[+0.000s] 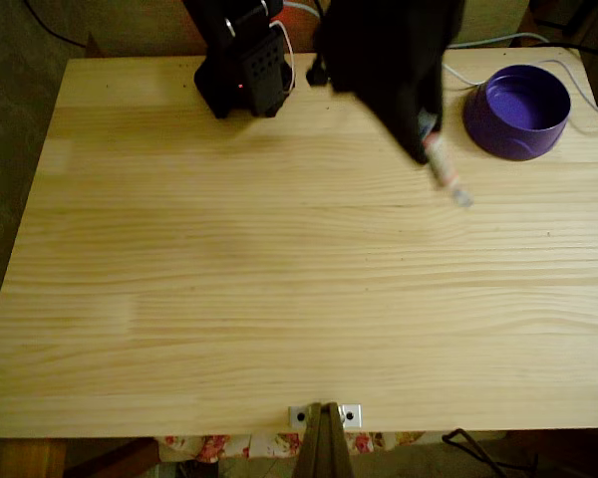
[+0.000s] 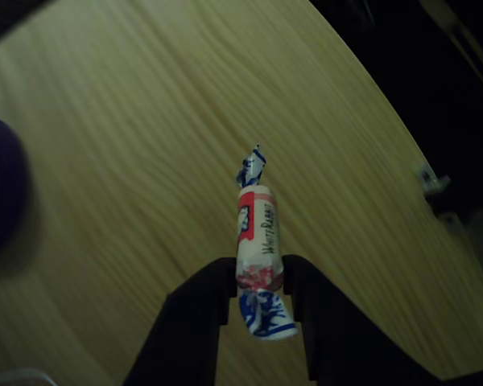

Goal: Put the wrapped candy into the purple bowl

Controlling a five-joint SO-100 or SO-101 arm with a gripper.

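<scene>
The pincer [image 2: 261, 283] is seen clamped on the wrapped candy [image 2: 258, 238], its two black fingers [image 2: 212, 291] pressed against the lower end, so the candy is held lifted above the wooden surface [image 2: 145, 161]. In the fixed view the candy [image 1: 447, 169] is shown jutting from the dark arm [image 1: 394, 60], just beside the purple bowl [image 1: 518, 112] at the surface's far right corner.

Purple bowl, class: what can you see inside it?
In the fixed view the round deep-purple plastic bowl shows only its bare purple inside; its near wall hides a little of the floor. The white-and-red wrapped candy sits in the black gripper.
</scene>
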